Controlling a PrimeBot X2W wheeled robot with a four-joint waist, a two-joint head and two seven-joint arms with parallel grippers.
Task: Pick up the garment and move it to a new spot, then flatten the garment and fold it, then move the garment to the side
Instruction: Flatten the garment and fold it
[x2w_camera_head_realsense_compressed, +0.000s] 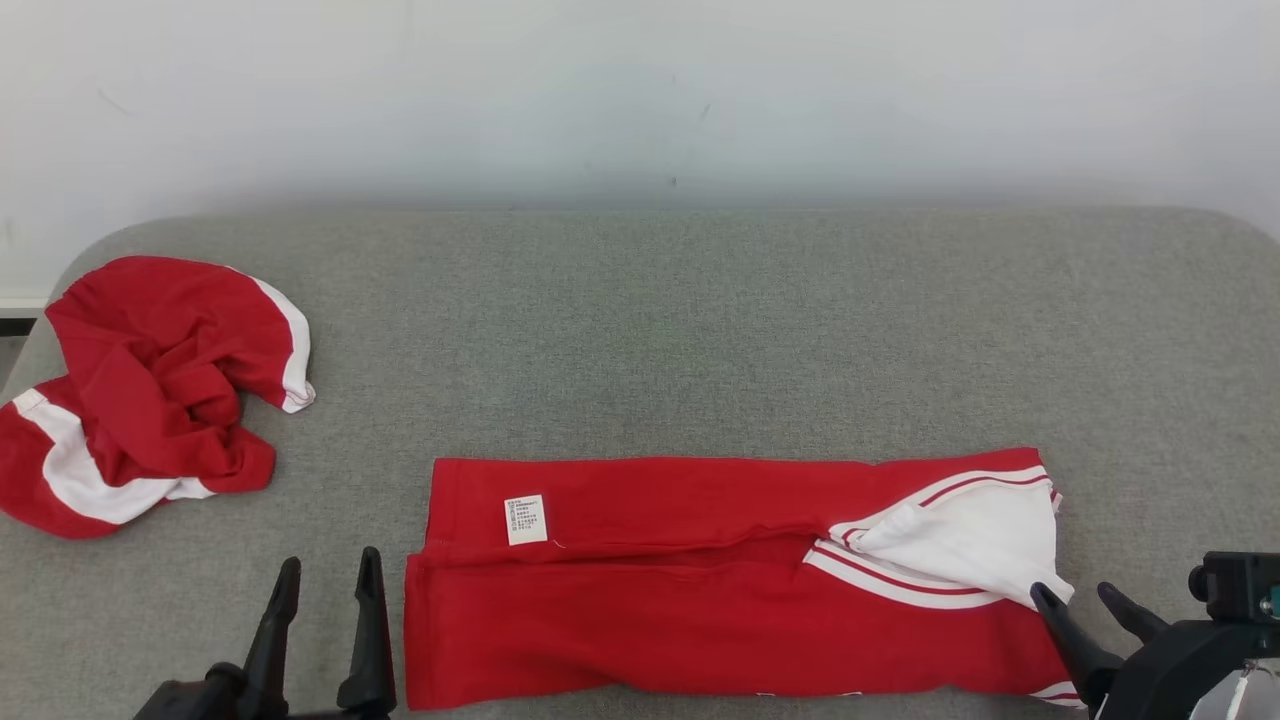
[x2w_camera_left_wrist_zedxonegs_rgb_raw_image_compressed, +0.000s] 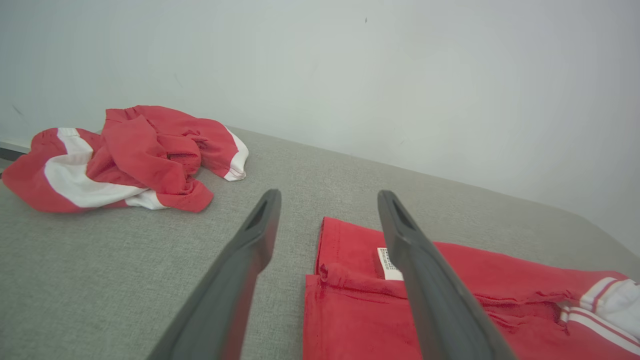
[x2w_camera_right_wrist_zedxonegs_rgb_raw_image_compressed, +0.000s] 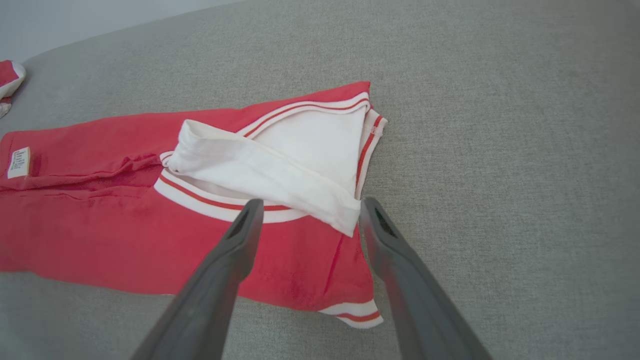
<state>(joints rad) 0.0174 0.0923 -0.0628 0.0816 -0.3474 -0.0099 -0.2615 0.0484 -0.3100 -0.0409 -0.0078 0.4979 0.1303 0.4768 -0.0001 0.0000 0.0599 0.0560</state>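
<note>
The garment (x2w_camera_head_realsense_compressed: 700, 580) is red with white trim and lies folded into a long strip on the grey surface (x2w_camera_head_realsense_compressed: 700, 320), a white label on its left part. It also shows in the left wrist view (x2w_camera_left_wrist_zedxonegs_rgb_raw_image_compressed: 450, 300) and the right wrist view (x2w_camera_right_wrist_zedxonegs_rgb_raw_image_compressed: 150, 210). My left gripper (x2w_camera_head_realsense_compressed: 325, 585) stands open just left of the garment's left edge, nothing between its fingers (x2w_camera_left_wrist_zedxonegs_rgb_raw_image_compressed: 250, 250). My right gripper (x2w_camera_head_realsense_compressed: 1080, 595) is open at the garment's right end, beside the white folded sleeve (x2w_camera_right_wrist_zedxonegs_rgb_raw_image_compressed: 280, 170), whose corner hangs between the fingertips (x2w_camera_right_wrist_zedxonegs_rgb_raw_image_compressed: 245, 225).
A second red and white garment (x2w_camera_head_realsense_compressed: 150, 390) lies crumpled at the far left of the grey surface, seen too in the left wrist view (x2w_camera_left_wrist_zedxonegs_rgb_raw_image_compressed: 125, 155). A pale wall (x2w_camera_head_realsense_compressed: 640, 90) rises behind the surface's far edge.
</note>
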